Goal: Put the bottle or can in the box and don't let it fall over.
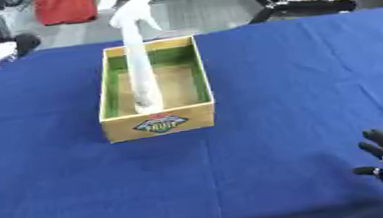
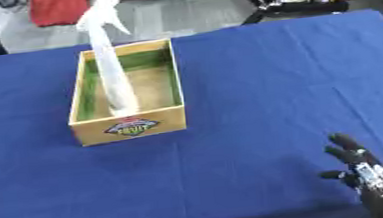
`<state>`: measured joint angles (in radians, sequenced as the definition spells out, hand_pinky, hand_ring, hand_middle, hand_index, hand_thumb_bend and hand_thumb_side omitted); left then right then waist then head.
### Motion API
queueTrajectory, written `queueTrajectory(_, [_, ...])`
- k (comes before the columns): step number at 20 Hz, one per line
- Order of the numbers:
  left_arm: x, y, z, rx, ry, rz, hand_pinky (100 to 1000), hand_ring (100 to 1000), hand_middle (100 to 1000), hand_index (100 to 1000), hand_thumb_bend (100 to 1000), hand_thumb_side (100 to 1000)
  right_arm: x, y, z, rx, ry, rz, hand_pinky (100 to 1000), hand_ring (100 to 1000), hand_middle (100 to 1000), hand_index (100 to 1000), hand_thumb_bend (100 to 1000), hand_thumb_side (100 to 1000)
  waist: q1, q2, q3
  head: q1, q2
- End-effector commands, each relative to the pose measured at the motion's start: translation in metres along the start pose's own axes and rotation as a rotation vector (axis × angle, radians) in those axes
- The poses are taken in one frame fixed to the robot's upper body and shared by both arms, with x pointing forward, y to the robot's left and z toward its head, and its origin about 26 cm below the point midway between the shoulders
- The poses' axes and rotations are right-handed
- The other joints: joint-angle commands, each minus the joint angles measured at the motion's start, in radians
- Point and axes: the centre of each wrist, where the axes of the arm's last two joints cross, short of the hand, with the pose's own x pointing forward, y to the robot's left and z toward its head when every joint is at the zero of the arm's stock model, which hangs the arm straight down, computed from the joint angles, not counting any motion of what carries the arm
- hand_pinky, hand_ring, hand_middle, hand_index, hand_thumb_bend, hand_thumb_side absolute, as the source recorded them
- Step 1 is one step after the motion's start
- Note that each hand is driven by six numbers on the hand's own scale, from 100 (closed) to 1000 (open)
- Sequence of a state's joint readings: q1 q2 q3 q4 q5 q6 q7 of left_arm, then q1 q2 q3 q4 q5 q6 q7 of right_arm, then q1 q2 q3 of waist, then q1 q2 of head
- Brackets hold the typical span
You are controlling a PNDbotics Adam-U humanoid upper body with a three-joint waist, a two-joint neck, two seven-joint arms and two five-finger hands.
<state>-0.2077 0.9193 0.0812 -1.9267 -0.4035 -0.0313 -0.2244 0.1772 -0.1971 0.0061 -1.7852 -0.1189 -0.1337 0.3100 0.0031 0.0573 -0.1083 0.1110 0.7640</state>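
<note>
The bottle (image 1: 140,60), tall and white, stands upright inside the box (image 1: 158,125) on the blue worktop (image 1: 298,80). The right hand (image 2: 359,167) rests open, holding nothing, well apart at the lower right.

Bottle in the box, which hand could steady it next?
Probably the right hand: it rests at the lower right corner, fingers open and empty, though far from the box. The left hand shows at the upper left edge of one view. The bottle stands upright.

A wooden box (image 1: 158,122) with a green inner lining and a diamond label on its front wall sits open-topped at upper centre-left of the frame, holding a tall blurred white shape (image 1: 142,70).
</note>
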Motion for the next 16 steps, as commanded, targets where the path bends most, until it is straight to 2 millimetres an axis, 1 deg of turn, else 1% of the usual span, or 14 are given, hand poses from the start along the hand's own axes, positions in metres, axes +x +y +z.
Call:
queueTrajectory(1, [0.002, -0.008, 0.008, 0.049, 0.049, 0.020, 704, 605, 536, 831, 509, 662, 0.004, -0.003, 0.000, -0.007, -0.012, 0.013, 721, 997, 1000, 1000, 100, 843, -0.003, -0.015, 0.005, -0.003, 0.005])
queueTrajectory(4, [0.001, -0.035, 0.021, 0.063, 0.124, 0.074, 708, 605, 538, 837, 496, 636, 0.004, -0.003, 0.000, -0.007, -0.014, 0.009, 721, 997, 1000, 1000, 100, 842, -0.009, -0.013, 0.010, -0.006, 0.000])
queueTrajectory(5, [0.001, -0.042, 0.023, 0.064, 0.142, 0.087, 712, 606, 540, 841, 414, 573, 0.004, -0.002, 0.000, -0.010, -0.015, 0.008, 721, 997, 1000, 1000, 100, 843, -0.010, -0.012, 0.010, -0.006, 0.000])
queueTrajectory(6, [0.001, -0.048, 0.026, 0.064, 0.160, 0.103, 713, 604, 538, 840, 375, 538, 0.003, -0.002, 0.000, -0.011, -0.015, 0.007, 721, 997, 1000, 1000, 100, 843, -0.011, -0.012, 0.012, -0.004, 0.002])
queueTrajectory(7, [0.001, -0.053, 0.028, 0.064, 0.171, 0.110, 713, 604, 538, 840, 375, 538, 0.003, -0.002, 0.000, -0.010, -0.015, 0.006, 721, 997, 1000, 1000, 100, 843, -0.011, -0.011, 0.012, -0.003, 0.003])
queueTrajectory(13, [0.001, -0.057, 0.029, 0.065, 0.181, 0.113, 713, 604, 538, 840, 375, 538, 0.004, -0.002, 0.000, -0.010, -0.015, 0.006, 721, 997, 1000, 1000, 100, 843, -0.012, -0.011, 0.013, -0.002, 0.004])
queueTrajectory(14, [-0.002, -0.060, 0.032, 0.069, 0.202, 0.126, 376, 189, 101, 545, 100, 146, 0.003, -0.001, 0.000, -0.008, -0.016, 0.003, 721, 997, 1000, 1000, 100, 844, -0.015, -0.011, 0.015, -0.005, 0.003])
queueTrajectory(15, [-0.003, -0.064, 0.034, 0.081, 0.223, 0.149, 297, 114, 100, 484, 100, 170, 0.003, -0.001, 0.000, -0.005, -0.015, 0.001, 721, 997, 1000, 1000, 100, 844, -0.015, -0.011, 0.013, -0.005, 0.002])
queueTrajectory(16, [-0.003, -0.069, 0.035, 0.096, 0.237, 0.166, 260, 100, 100, 456, 100, 183, 0.003, -0.001, 0.000, -0.004, -0.015, 0.001, 721, 997, 1000, 1000, 100, 844, -0.015, -0.012, 0.012, -0.005, 0.001])
